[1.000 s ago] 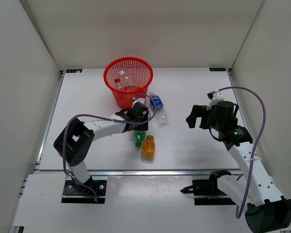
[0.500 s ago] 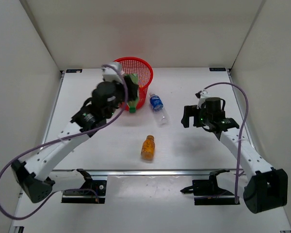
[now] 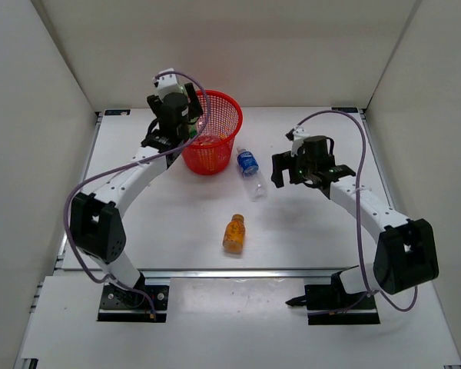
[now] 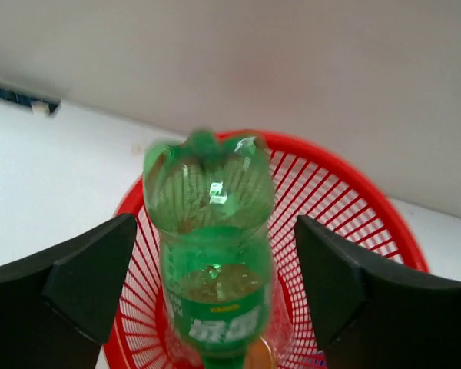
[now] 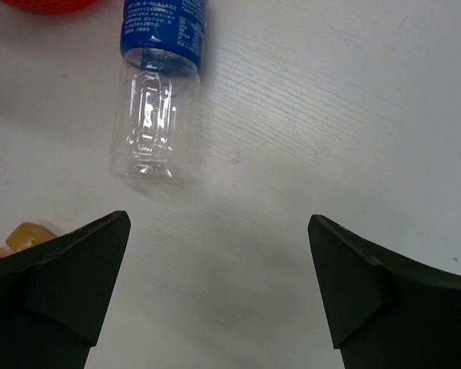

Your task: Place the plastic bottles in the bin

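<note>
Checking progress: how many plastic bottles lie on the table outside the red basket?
2. The blue-labelled clear bottle lies just right of the red mesh basket; the orange bottle lies nearer the arm bases. A green bottle is over the basket. Arms may hide more.

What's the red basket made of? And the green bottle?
The red basket looks like shiny moulded plastic: thin ribs forming an open mesh. The green bottle seems thin see-through plastic, glossy, with light glinting off its ridged base.
</note>
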You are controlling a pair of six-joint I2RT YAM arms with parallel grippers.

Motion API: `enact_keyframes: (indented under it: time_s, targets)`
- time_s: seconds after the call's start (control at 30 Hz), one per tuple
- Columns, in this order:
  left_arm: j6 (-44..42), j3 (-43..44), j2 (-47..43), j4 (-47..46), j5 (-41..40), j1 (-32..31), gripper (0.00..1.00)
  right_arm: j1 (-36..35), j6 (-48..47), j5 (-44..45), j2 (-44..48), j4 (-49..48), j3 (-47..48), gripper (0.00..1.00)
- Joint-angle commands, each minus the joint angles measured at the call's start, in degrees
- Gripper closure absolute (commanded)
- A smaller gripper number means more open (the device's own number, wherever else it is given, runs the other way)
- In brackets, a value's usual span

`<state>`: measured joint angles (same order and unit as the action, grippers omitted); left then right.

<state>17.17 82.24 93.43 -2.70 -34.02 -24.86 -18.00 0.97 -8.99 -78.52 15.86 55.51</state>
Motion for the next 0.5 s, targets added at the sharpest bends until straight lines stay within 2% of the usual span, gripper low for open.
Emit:
enact_keyframes:
  time_s: [0.0,0.07,0.2,0.33,0.43,0.47]
  targets:
    - [1.90,1.88,-2.89,2.09,-1.31,1.04,0.01,1.12,-2.12,0.03,-2.68,-4.86,3.55,0.01]
    - [2.08,-2.06,-5.44,-0.11,-0.96,0.95,0.01,1.56,-2.91,-1.98,-5.75,-5.31,5.65,0.00]
    - [2.08,-1.47,-8.69,2.70,2.38,-0.10,0.01,1.04,-5.10,-5.24,-11.64,-8.90,9.52,0.01]
    - [0.94,-0.05,-12.73,14.10,3.25,-4.31,0.02,-0.37,-7.03,-7.53,-17.01,-13.30,11.11,0.01]
    - [4.51,-3.22,-17.12,22.54,9.66,-7.38,0.02,-0.37,-6.69,-9.64,-20.79,-14.98,11.37,0.01]
    - [6.11,-5.22,-18.62,26.30,14.37,-7.05,0.01,-0.46,-6.08,-9.99,-22.10,-16.89,11.99,0.02]
